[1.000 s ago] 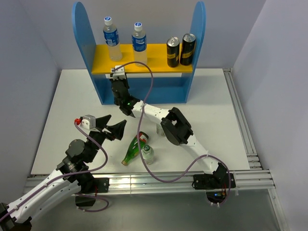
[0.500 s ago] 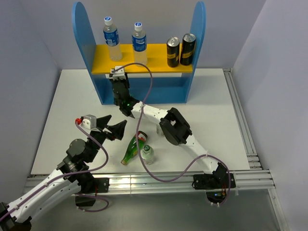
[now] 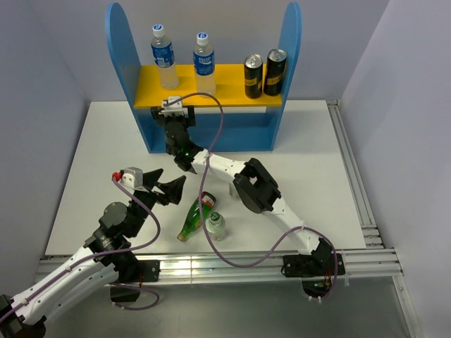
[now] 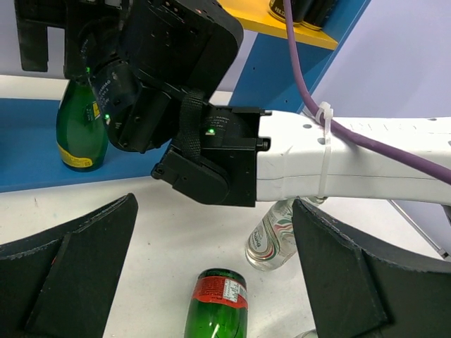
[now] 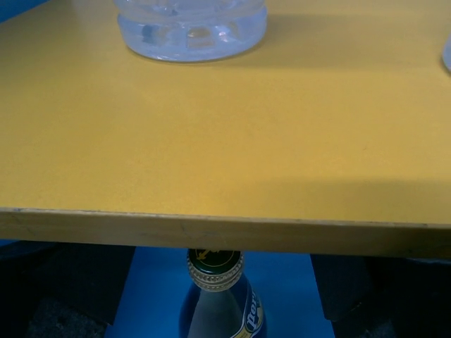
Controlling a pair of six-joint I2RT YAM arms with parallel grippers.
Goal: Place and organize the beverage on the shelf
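The shelf (image 3: 118, 49) holds two clear blue-label bottles (image 3: 163, 56) (image 3: 204, 62) on its yellow board (image 3: 229, 95). A dark green bottle (image 4: 80, 127) stands upright on the blue base under that board. Its cap (image 5: 214, 267) shows between the fingers of my right gripper (image 5: 215, 299), which is open and not touching it. A second green bottle (image 3: 194, 219) lies on the table beside a short clear bottle (image 3: 215, 226). Another short clear bottle (image 4: 272, 238) lies under the right arm. My left gripper (image 3: 173, 177) hovers open just left of the lying green bottle (image 4: 218, 308).
Two black-and-gold cans (image 3: 263, 73) stand at the right of the yellow board. The right arm (image 3: 252, 184) stretches across the middle of the table to the shelf. A purple cable (image 3: 220, 120) loops over it. A metal rail (image 3: 352, 183) edges the table's right side.
My right gripper has opened and let go of the green bottle, which now stands on the shelf's blue base. The left arm has barely moved.
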